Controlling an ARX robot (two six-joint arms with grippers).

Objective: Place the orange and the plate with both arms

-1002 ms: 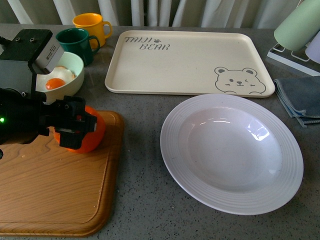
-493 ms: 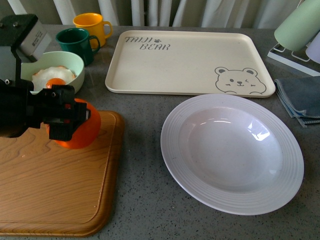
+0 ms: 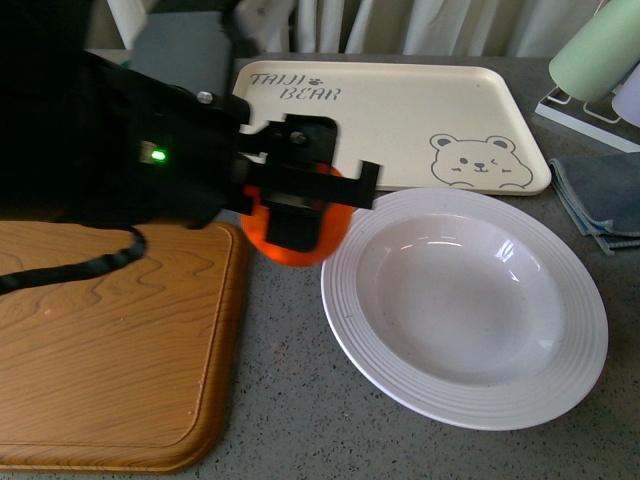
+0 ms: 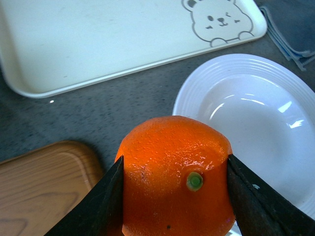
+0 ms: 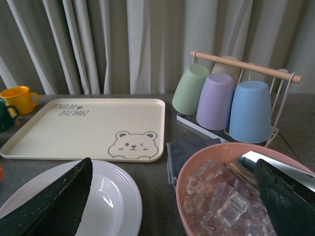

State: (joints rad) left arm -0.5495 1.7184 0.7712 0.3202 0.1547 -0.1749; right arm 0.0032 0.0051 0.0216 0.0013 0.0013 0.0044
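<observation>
Left jaws clamp the orange by its sides, aloft at the left rim of the plate, whose hollow lies just rightward; right jaws gape empty.

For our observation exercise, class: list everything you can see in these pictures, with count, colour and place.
orange: 1, bright orange, by the plate's left rim
plate: 1, white, front right on the table
tray: 1, cream with a bear drawing, behind the plate
cutting board: 1, brown wood, front left
cloth: 1, grey, right of the tray
cups: 3 seen clearly, green, purple, blue, on a rack
bowl: 1, pink, holding ice cubes, near the cloth
mugs: 2, yellow and dark green, beside the tray
curtain: pale grey, behind the table
left gripper: black, shut on the orange
right gripper: black, open, empty
</observation>
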